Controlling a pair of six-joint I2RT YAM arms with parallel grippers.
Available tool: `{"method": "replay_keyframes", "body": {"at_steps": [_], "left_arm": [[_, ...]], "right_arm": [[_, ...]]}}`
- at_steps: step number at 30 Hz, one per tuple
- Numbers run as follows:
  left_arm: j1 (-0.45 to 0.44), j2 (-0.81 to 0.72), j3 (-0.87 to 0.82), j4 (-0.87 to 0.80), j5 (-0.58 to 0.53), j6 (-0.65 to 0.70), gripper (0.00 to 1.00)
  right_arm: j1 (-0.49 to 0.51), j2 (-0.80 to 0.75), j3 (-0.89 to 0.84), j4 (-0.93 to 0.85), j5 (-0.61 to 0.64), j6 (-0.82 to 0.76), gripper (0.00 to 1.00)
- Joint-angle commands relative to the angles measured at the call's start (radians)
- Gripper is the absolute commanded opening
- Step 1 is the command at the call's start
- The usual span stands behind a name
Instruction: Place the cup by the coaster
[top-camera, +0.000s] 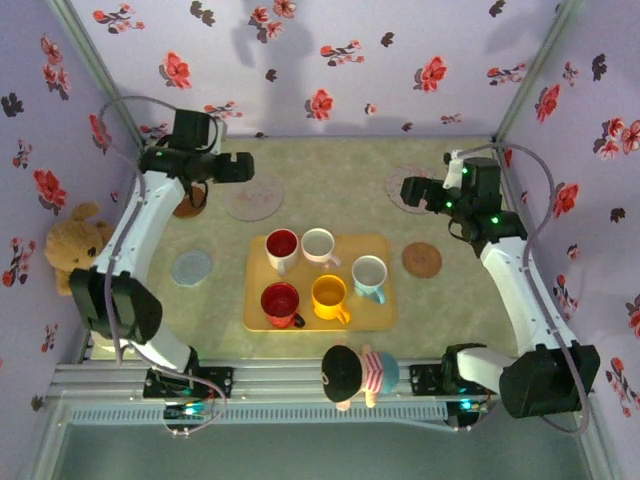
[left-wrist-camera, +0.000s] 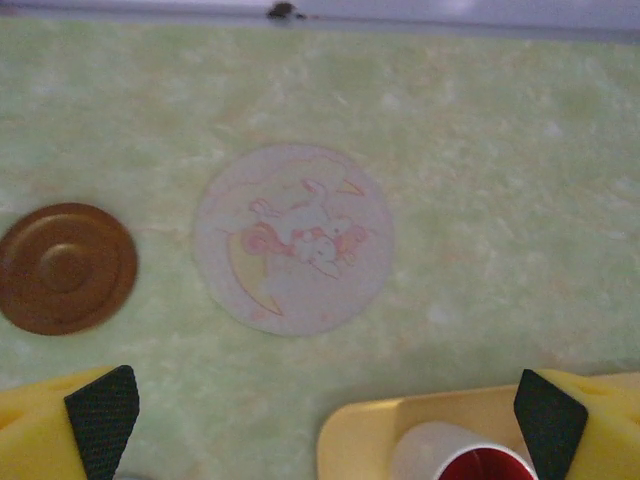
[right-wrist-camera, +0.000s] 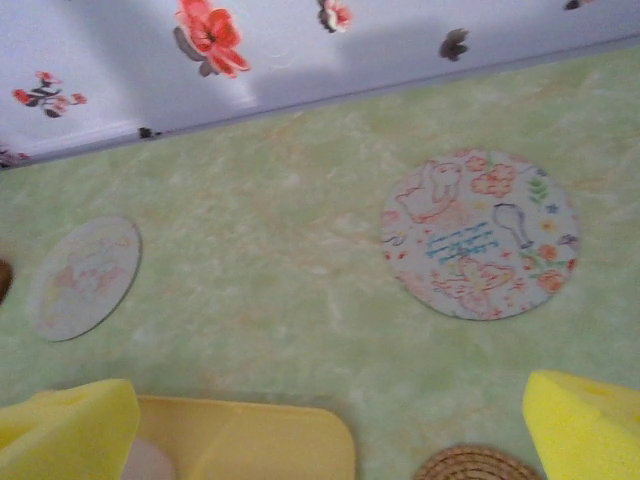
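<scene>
Floral walls ring the green mat (top-camera: 330, 160) you're working over. Five cups stand upright, mouths up, on the yellow tray (top-camera: 386, 318) at frame centre, with the red-lined cup (top-camera: 282, 247) at its upper left. Your left gripper (top-camera: 240, 168), jaws spread, sits up-left of that cup, near the pale coaster (top-camera: 254, 197). Your right gripper (top-camera: 410, 190) is equally spread at the upper right.

Soft light shadows the back wall (top-camera: 300, 60); wrist views are blurry.
</scene>
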Motion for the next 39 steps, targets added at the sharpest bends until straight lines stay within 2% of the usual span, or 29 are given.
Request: {"method": "replay_keyframes", "body": {"at_steps": [1, 7, 21, 39], "left_arm": [[-0.037, 0.093, 0.073, -0.084, 0.04, -0.039, 0.99], [-0.08, 0.24, 0.156, -0.076, 0.057, -0.047, 0.97], [-0.099, 0.599, 0.417, -0.139, 0.076, -0.078, 0.87], [-0.122, 0.824, 0.516, -0.134, -0.01, -0.074, 0.8]], "right_arm": [[0.02, 0.014, 0.021, 0.031, -0.073, 0.049, 1.0], [0.051, 0.043, 0.018, 0.049, -0.077, 0.085, 1.0], [0.148, 0.074, -0.028, 0.095, 0.009, 0.137, 1.0], [0.197, 0.092, -0.051, 0.106, 0.066, 0.145, 1.0]]}}
